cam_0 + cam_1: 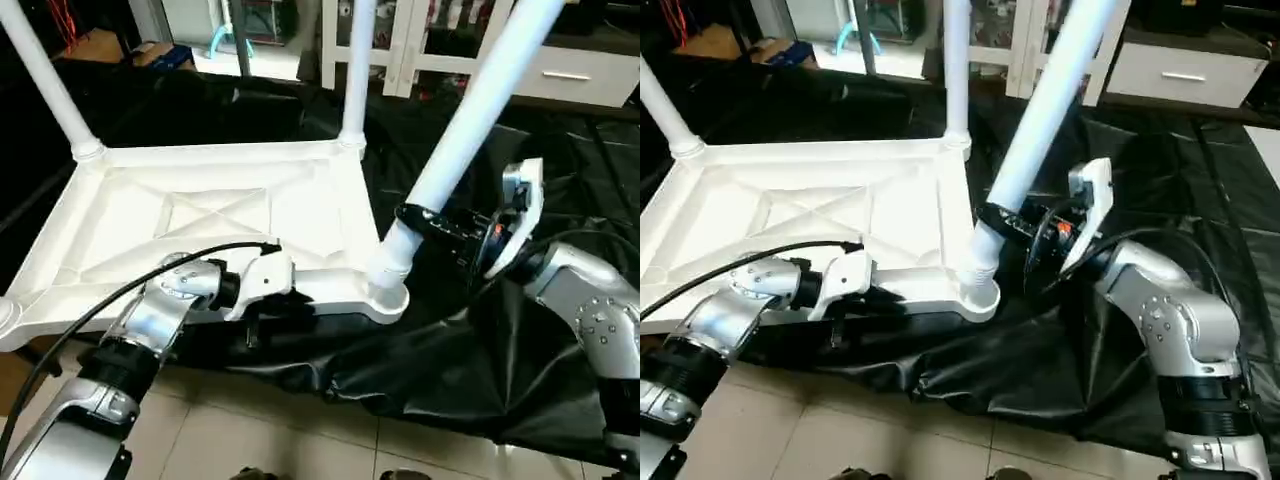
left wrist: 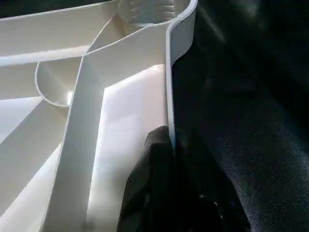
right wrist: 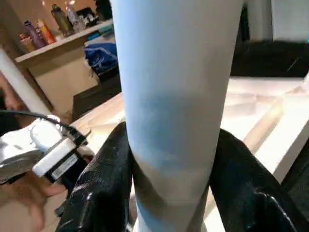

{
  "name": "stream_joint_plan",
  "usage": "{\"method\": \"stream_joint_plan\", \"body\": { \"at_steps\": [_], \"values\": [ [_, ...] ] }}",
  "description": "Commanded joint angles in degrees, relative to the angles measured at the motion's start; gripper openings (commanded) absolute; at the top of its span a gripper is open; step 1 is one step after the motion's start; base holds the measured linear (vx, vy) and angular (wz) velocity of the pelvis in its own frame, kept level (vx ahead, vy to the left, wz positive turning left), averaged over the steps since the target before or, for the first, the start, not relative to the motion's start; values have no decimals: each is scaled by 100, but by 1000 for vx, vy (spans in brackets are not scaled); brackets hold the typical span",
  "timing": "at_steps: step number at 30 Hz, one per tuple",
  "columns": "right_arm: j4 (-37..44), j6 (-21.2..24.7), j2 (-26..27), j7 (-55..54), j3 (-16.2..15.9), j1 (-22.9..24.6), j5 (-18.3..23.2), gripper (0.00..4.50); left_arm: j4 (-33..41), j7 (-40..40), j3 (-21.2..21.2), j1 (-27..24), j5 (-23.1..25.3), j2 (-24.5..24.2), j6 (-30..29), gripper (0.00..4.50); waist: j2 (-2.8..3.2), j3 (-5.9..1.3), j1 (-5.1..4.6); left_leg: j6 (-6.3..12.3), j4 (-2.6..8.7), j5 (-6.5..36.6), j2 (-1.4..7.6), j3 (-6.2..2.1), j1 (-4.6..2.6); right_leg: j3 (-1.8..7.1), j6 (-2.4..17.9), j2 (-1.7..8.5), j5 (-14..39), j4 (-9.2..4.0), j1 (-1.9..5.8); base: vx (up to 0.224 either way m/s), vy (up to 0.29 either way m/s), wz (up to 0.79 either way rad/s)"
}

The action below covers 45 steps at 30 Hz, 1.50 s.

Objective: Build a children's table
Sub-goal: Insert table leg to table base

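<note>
Table top [image 1: 215,215] lying inverted on black sheeting [image 1: 450,370], X-ribbed underside up, so that corner sockets face upward for leg insertion. Two legs already standing in the far corners: far-left leg [image 1: 45,85] and far-right leg [image 1: 356,70], both upright. Fourth leg [image 1: 470,120] seated at its base in the near-right socket [image 1: 385,290], but leaning away toward the right, not yet plumb; judged to be the step in hand.

Right claw [image 1: 430,222] clamped around that leg just above the socket, black fingers [image 3: 104,179] seen on either side of the tube in the right wrist view. Low grip judged deliberate: close to the joint, allowing the base to be steered and driven home.

Left claw [image 2: 166,159] pinched shut on the near rim [image 2: 169,82] of the top, one finger inside the rim, one outside. Evidently a bracing hold, keeping the top from sliding on the sheeting under the push.

Near-left corner partly visible at frame edge; a leg stands there too. White cabinet [image 1: 580,70] behind, uninvolved.
</note>
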<state>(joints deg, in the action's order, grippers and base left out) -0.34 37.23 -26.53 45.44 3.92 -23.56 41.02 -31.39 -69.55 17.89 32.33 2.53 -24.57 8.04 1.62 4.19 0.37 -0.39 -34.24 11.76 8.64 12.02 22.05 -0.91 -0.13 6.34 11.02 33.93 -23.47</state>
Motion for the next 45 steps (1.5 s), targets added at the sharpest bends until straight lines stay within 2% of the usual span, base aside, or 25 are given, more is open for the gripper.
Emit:
{"method": "stream_joint_plan", "body": {
  "at_steps": [1, 3, 6, 10, 11, 15, 16, 23, 31, 38, 45],
  "values": [
    [-7, 62, 24, 42, -60, -55, 8, 184, -4, -72, 213, -160, -28, 77, -50, 1, -72, -258, -5, 447, 480, 803, 413, -152, -148, 135, 1552, 191, 434, -320, 189, 0, 0, 0],
    [-45, 73, 47, 3, -101, -57, -44, 184, 87, -80, 193, -188, -37, 66, -137, 1, -87, -252, 0, 436, 480, 773, 410, -150, -139, 142, 1535, 192, 380, -313, 194, 0, 0, 0],
    [-128, 97, 53, -60, -133, -65, -146, 184, 228, -115, 165, -235, -57, 52, -277, 1, -73, -237, 1, 421, 487, 752, 413, -146, -150, 141, 1555, 184, 333, -313, 180, 0, 0, 0],
    [-271, -78, 44, -134, -222, -83, -445, 184, 312, -132, 164, -269, -58, 35, -334, 1, -79, -228, -7, 402, 487, 724, 405, -143, -135, 142, 1573, 181, 251, -305, 189, 0, 0, 0],
    [-343, -118, 88, -204, -204, -116, -485, 184, 337, -140, 165, -276, -60, 31, -360, 1, -61, -213, -6, 391, 495, 775, 406, -141, -142, 145, 1574, 187, 318, -318, 177, 0, 0, 0],
    [-425, -205, 99, -243, -235, -138, -591, 184, 391, -153, 167, -291, -62, 11, -411, 1, -63, -194, -9, 352, 507, 848, 421, -148, -144, 151, 1560, 188, 435, -325, 176, 0, 0, 0],
    [-448, -248, 85, -225, -268, -146, -676, 184, 416, -159, 168, -297, -60, -1, -432, 1, -40, -190, -6, 349, 509, 845, 419, -148, -145, 152, 1563, 187, 424, -323, 174, 0, 0, 0],
    [-341, -502, -6, 17, -581, -215, -1050, 184, 454, -166, 187, -293, -35, -25, -452, 1, -36, -165, -20, 264, 531, 1001, 427, -145, -156, 161, 1536, 185, 576, -342, 161, 0, 0, 0],
    [202, -812, -199, 437, -1094, -29, -1372, 184, 462, -120, 192, -285, -3, -13, -468, 1, -52, -174, -8, 336, 520, 893, 433, -141, -155, 167, 1537, 195, 388, -324, 172, 0, 0, 0],
    [366, -934, -180, 497, -1141, 167, -1429, 184, 445, -88, 190, -282, 19, -12, -446, 1, -58, -167, -2, 379, 521, 900, 435, -142, -154, 171, 1555, 195, 383, -331, 172, 0, 0, 0],
    [233, -1143, 147, 323, -1187, 240, -1537, 184, 386, -57, 193, -258, 39, 4, -400, 1, -40, -166, -16, 347, 528, 937, 434, -143, -155, 171, 1558, 194, 393, -331, 160, 0, 0, 0]
  ]
}}
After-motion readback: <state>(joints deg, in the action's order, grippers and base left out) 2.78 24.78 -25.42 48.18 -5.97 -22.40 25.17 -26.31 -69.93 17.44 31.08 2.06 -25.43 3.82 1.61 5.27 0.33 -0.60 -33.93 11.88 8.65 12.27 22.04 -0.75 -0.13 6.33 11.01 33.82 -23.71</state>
